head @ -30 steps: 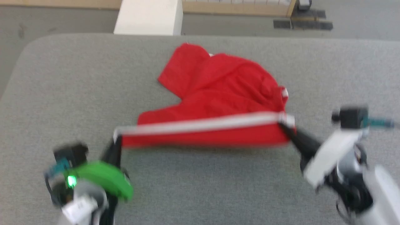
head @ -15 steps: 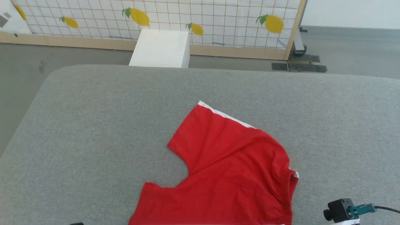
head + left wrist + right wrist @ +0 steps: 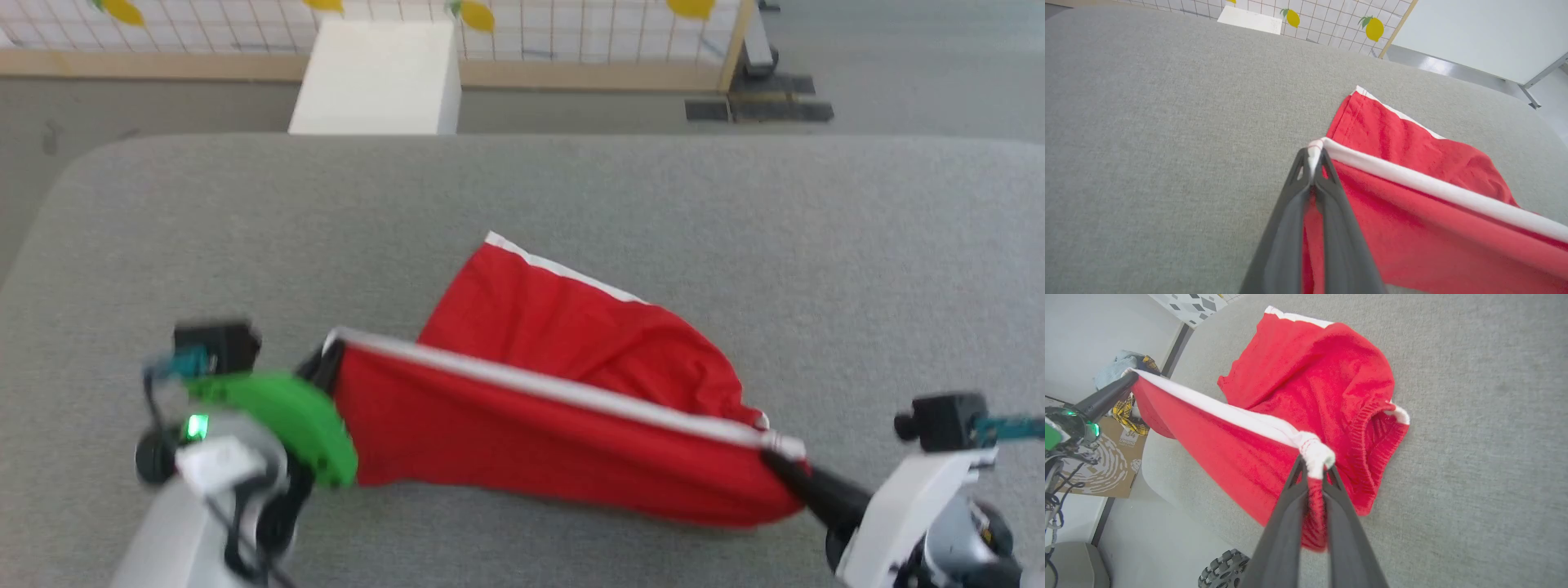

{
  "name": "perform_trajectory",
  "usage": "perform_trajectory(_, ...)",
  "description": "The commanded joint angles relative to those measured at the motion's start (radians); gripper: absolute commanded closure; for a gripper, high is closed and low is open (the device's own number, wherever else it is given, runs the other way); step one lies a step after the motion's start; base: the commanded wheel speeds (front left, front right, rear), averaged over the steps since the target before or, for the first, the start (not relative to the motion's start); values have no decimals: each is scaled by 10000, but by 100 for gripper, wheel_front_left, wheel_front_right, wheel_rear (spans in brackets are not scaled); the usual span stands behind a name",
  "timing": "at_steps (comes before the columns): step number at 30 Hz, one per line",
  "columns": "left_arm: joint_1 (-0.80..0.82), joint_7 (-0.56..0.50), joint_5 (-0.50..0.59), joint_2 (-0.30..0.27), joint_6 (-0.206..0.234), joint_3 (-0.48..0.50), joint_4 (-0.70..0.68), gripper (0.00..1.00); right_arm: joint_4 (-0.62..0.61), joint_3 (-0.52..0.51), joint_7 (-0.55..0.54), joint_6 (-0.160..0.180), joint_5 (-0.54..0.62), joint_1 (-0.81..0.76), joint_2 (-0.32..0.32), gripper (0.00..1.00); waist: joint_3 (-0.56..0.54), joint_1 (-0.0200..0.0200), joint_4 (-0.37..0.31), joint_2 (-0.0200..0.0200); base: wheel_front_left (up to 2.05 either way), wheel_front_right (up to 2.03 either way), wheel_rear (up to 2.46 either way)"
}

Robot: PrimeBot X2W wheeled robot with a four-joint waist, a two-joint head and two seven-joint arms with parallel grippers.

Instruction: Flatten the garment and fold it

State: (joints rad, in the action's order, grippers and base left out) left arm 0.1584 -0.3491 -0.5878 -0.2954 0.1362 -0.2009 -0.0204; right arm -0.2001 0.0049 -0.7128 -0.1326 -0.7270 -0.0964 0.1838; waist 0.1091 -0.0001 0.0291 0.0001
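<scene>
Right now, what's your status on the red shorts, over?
Left fingers shut on one end of the white band; right fingers shut on the other. The bright red fabric shorts stretched between, far part lying on grey padded table. Nothing blocking.

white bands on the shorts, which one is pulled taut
The near band, pulled straight between left gripper and right gripper; the far hem band lies on the table.

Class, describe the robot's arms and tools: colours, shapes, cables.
The left tool and right tool each have two long dark tapering fingers. A green cover with a glowing light sits behind the left one. The right forearm is white. Each wrist carries a black camera with a teal plug.
</scene>
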Motion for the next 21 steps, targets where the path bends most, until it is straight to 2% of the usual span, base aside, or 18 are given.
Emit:
perform_trajectory(1,691,-45,103,-186,-143,2,404,100,55,-194,-3,19,160,316,-17,100,614,1,-405,-1,0,0,0)
perform_trajectory(6,2954,-260,285,-115,-830,-484,2172,100,354,-445,-5,19,574,1268,-258,100,1345,1,-879,-1,0,0,0)
perform_trajectory(10,4321,-389,468,-62,-1167,-763,3461,100,716,-466,20,19,862,1942,-494,100,1886,1,-1289,-1,0,0,0)
perform_trajectory(15,5640,-434,723,-6,-1479,-1069,4827,100,1235,-378,208,19,1124,2552,-834,100,2417,1,-1698,-1,0,0,0)
perform_trajectory(21,6577,-444,940,8,-1615,-1289,5978,100,1555,-141,480,19,1193,2941,-1007,100,2865,1,-2040,-1,0,0,0)
